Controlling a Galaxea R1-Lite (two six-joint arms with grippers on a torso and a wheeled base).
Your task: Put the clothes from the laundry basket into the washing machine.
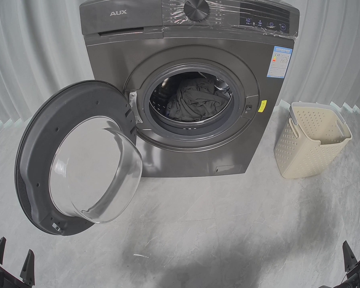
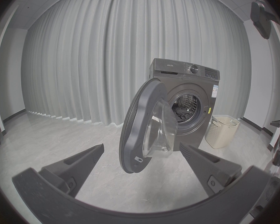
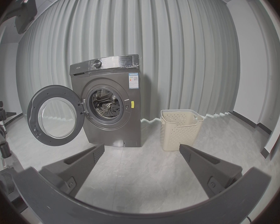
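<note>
Clothes (image 1: pixel 196 99) lie crumpled in the washing machine (image 1: pixel 108 61); we judge them soft, light, pinchable at any fold. Left gripper (image 2: pixel 141 146), right gripper (image 3: pixel 141 147): fingers spread, empty.

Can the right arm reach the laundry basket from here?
Probably not yet. Nothing blocks it: only bare floor lies between the open right gripper and the laundry basket, but the basket stands well off, beside the washing machine. Roll closer first.
</note>
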